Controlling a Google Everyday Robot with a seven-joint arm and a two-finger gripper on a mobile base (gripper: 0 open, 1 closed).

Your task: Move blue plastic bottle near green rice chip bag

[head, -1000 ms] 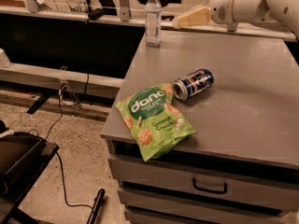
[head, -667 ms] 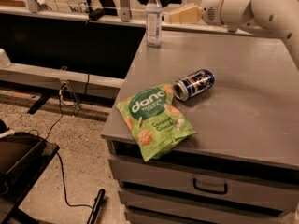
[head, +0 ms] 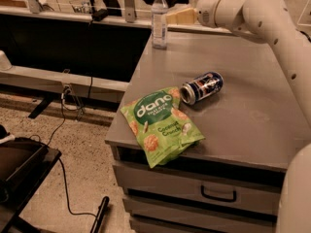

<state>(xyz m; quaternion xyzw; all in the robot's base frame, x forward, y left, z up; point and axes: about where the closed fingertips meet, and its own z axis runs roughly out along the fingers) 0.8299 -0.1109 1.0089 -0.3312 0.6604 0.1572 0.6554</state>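
Since the earlier frames the white arm has swung left, bringing the gripper up beside the blue plastic bottle. A grey cabinet surface carries everything. The green rice chip bag lies flat at the near left corner, overhanging the front edge. The bottle stands upright at the far left corner, well apart from the bag. A blue soda can lies on its side just beside the bag's top. The gripper sits just right of the bottle; whether it is released or clenched I cannot tell.
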